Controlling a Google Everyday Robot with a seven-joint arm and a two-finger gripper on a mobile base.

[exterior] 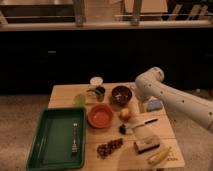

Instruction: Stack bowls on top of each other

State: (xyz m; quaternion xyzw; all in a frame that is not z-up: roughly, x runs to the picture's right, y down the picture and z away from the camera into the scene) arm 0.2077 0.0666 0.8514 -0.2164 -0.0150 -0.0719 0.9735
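Only one camera here: the gripper (140, 101) sits at the end of the white arm, just right of the dark maroon bowl (120, 94). Honestly can't tell how open it is or if it's touching anything. The orange-red bowl (100, 115) sits apart, beside the green tray (46, 150).

Staged tabletop in a dim indoor hall.
A wooden table (65, 95) stood on speckled floor (20, 115) before a dark wall (50, 60) topped by metal railing posts (79, 12); the gripper (141, 102) hung beside the maroon bowl (120, 94).
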